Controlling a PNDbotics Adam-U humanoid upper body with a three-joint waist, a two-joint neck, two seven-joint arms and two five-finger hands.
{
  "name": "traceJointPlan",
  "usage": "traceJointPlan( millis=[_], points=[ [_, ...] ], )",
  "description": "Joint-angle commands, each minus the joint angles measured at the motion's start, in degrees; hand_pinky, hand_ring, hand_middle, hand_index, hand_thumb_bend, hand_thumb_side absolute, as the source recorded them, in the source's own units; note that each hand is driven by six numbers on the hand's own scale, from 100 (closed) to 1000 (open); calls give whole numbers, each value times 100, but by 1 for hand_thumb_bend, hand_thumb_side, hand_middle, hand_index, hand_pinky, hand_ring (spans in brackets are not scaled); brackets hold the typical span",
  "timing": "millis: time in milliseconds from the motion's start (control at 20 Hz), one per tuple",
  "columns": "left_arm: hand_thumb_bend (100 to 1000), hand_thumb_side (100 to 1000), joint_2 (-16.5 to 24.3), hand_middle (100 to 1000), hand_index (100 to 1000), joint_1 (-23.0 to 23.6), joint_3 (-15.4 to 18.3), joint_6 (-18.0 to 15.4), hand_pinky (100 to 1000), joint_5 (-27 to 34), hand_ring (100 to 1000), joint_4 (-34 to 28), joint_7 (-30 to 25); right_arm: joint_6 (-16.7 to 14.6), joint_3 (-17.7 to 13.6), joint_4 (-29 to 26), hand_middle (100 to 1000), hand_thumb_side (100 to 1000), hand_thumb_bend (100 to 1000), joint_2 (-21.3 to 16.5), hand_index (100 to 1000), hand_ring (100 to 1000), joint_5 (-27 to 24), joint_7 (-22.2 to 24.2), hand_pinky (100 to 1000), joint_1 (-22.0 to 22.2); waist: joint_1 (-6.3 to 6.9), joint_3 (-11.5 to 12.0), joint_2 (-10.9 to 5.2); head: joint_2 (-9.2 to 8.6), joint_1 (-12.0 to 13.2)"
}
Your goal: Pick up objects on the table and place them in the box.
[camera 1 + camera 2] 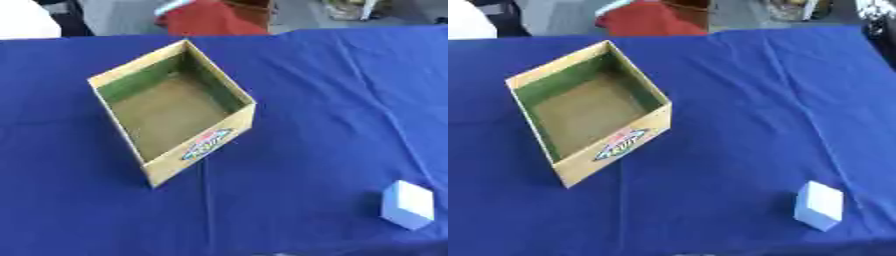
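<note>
A: Left eye view. Open cardboard box sits left of centre on the blue tablecloth, turned so one corner faces the robot; printed label on its near right wall. Inside looks bare.

B: Object to pick?

A: One pale block, low and far right, near the table's front edge, well apart from the box. It is roughly a cube, tilted slightly.

B: Hands?

A: Neither hand shows, so I cannot tell how the fingers are set.

B: Right eye view?

A: Same layout. Block again low right, box up and left of it. No hand here either.

B: Judgement?

A: Nothing placed yet. The block lies on the robot's right, so the right hand is likely nearer; carry would run leftward and away, to the box.
</note>
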Motion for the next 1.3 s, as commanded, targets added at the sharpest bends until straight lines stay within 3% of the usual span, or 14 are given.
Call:
traceJointPlan(
  millis=[50, 200, 800, 1300],
  points=[
    [176, 934, 74, 676, 733, -19, 54, -11, 595, -7, 808, -95, 13, -3, -20, -10, 629, 988, 100, -253, 826, 692, 18, 49, 757, -73, -7, -6, -93, 57, 8],
    [175, 933, 86, 676, 733, -17, 48, -9, 595, -3, 808, -95, 7, 6, 37, 66, 642, 998, 100, -423, 829, 704, 38, 111, 767, -79, -11, -9, -104, 74, 17],
    [174, 932, 171, 676, 733, 50, 24, 5, 595, -1, 808, -95, -17, 2, 432, 529, 721, 1000, 100, -1688, 839, 775, 156, 697, 841, 14, -63, -73, -209, 130, 26],
    [173, 935, 203, 676, 733, 76, 20, 9, 593, -33, 809, -95, -21, -110, 658, 527, 797, 1000, 100, -2150, 874, 846, 185, 1327, 881, 116, -101, -130, -170, -84, -7]
  ],
)
